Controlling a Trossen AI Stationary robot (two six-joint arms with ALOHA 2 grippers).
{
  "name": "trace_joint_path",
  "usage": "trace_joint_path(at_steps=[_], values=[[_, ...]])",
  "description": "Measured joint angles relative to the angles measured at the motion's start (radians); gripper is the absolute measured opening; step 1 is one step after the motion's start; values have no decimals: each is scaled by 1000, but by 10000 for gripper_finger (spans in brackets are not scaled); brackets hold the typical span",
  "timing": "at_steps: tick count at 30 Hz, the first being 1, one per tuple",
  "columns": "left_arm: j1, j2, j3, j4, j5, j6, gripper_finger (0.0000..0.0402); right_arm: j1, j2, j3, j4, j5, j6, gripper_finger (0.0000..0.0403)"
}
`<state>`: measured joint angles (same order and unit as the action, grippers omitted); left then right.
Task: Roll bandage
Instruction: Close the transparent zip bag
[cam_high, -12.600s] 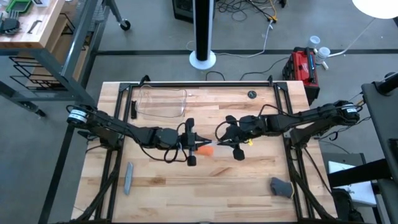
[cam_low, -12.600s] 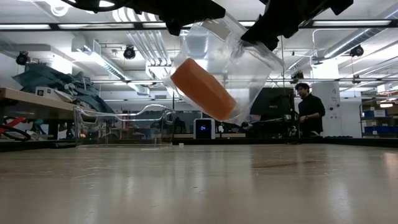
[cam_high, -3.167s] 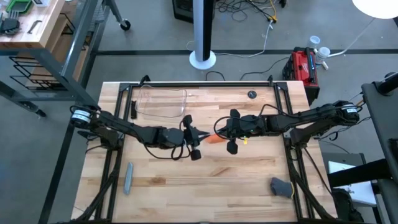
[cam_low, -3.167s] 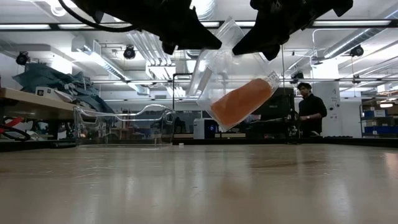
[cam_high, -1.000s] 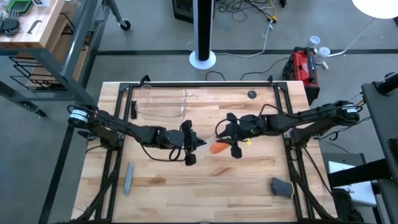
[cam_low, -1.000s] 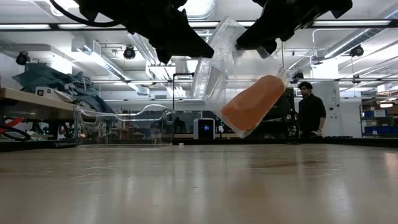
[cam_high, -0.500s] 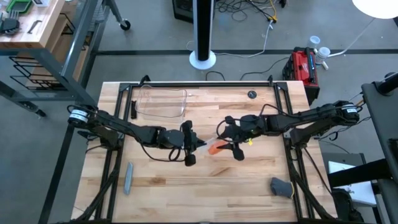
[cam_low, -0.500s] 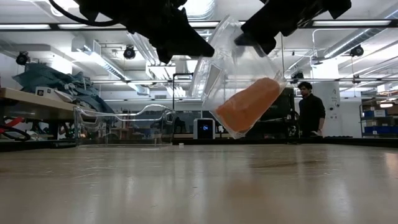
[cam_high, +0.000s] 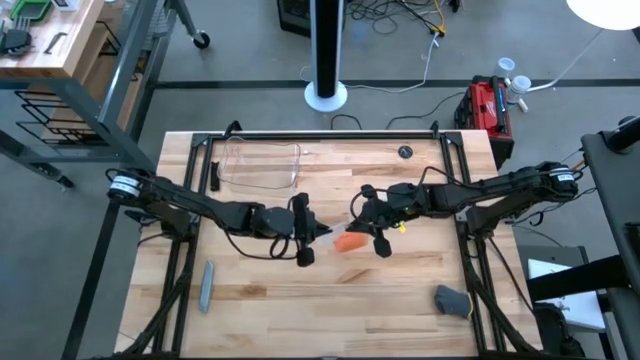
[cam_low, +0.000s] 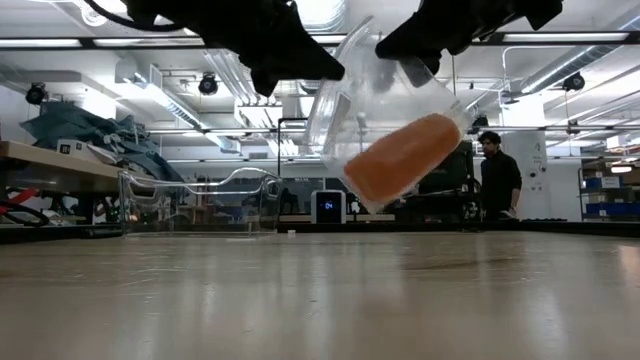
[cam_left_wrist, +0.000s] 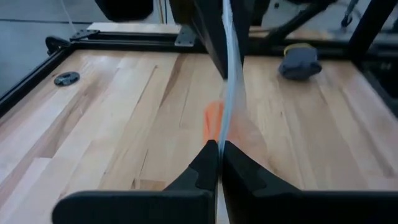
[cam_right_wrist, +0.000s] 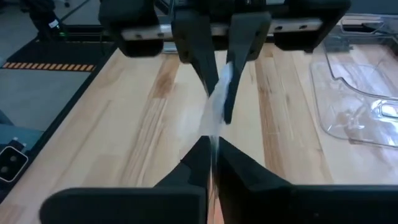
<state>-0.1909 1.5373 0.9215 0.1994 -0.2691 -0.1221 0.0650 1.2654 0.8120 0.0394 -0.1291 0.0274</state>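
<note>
The bandage is a stubby orange roll inside a crinkled clear plastic wrap. The wrap hangs well above the table between my two grippers. My left gripper is shut on the wrap's left side and my right gripper is shut on its right side. From above, the roll shows just nearer than the line between them. The left wrist view shows the orange roll beyond the wrap's edge. My left gripper pinches the wrap's upper left edge between its two fingers, coming level from the table's left. The plastic runs on taut from the fingers. The wrap is lifted clear of the table. My right gripper pinches the wrap's upper right edge between its two fingers, coming level from the table's right. The wrap hangs below and between the two holds, and the roll rests tilted in its bottom.
A clear plastic tray stands at the far left of the table. A grey bar lies near the left front, a dark grey lump at the right front, a small black disc far back. A person stands behind the table.
The wrap with the roll has swung a little toward the table's right and risen slightly, and the roll lies a bit more level. Both grippers stay shut on the wrap and have barely moved.
</note>
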Motion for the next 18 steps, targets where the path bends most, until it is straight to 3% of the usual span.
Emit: trace_joint_path(at_steps=[5,10,18], values=[[0,-47,0,-4,6,-114,17,0,0,0,-8,0,-2,2],[0,-100,0,-19,103,-213,61,0,0,0,-10,0,-4,1],[-2,-116,0,-11,104,-220,125,0,0,0,-14,0,-18,0]])
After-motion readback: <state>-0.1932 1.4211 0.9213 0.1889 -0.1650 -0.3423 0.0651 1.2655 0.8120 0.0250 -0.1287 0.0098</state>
